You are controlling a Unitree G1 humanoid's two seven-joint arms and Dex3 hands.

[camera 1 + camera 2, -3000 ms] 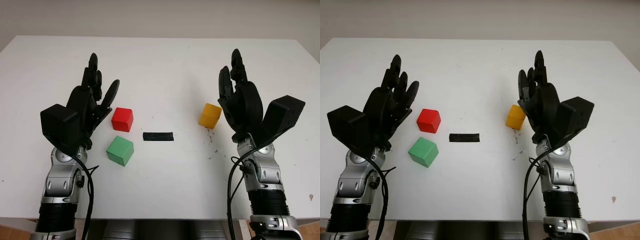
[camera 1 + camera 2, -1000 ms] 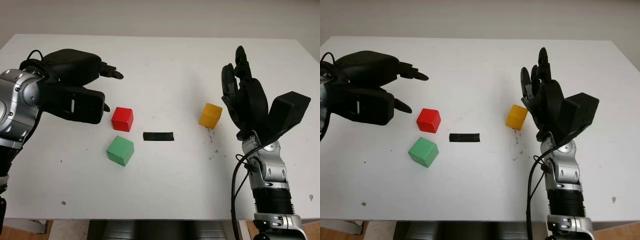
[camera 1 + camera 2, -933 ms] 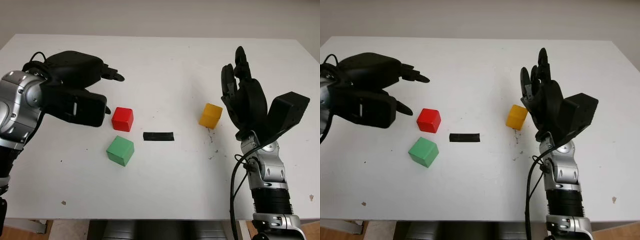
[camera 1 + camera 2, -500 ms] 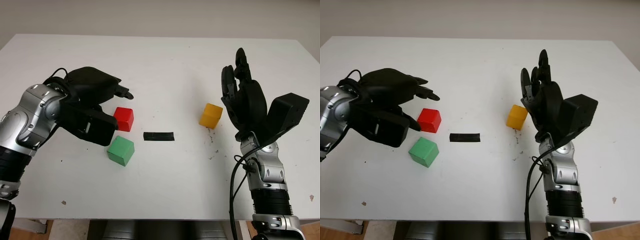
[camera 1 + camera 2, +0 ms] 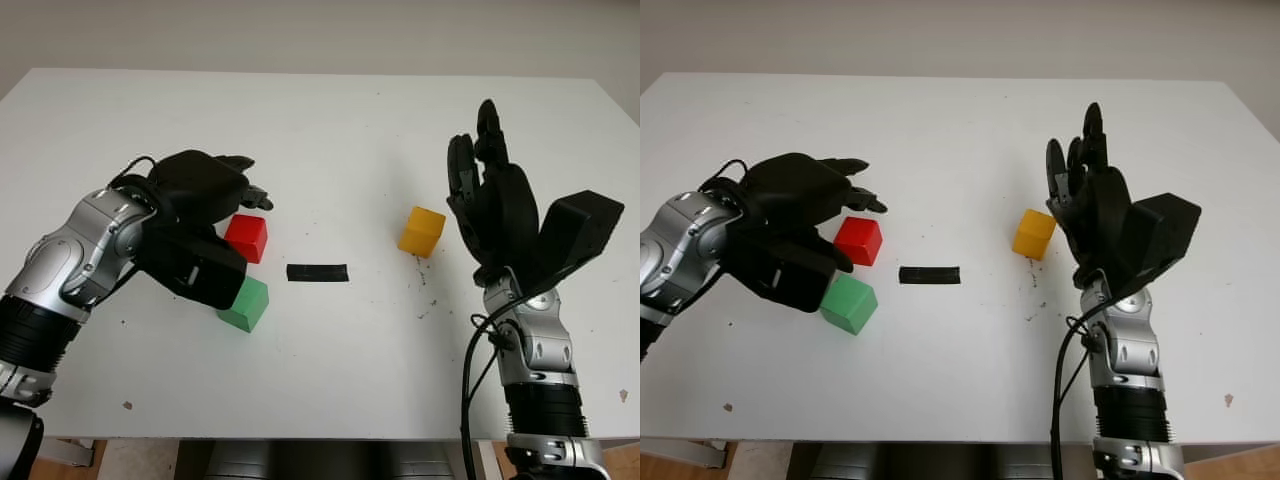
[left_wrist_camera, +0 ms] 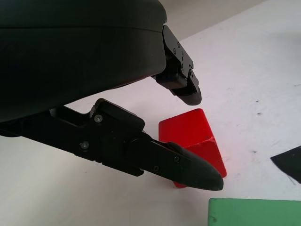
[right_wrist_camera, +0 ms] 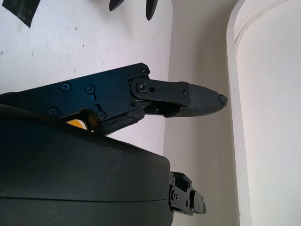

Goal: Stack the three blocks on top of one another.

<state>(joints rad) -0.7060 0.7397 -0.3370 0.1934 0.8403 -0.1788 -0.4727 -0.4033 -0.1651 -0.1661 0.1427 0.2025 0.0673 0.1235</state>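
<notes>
Bright, even overhead light gives soft short shadows on the white table (image 5: pixel 330 130), without glare; close-up wrist views stay reasonably sharp.

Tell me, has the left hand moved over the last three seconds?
Yes. The left hand swung in over the red block and green block, toward the black tape strip; it is open.

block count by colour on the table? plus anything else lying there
red block: 1
green block: 1
yellow block: 1
black tape strip: 1
Total: 4 things, 3 of them blocks
</notes>
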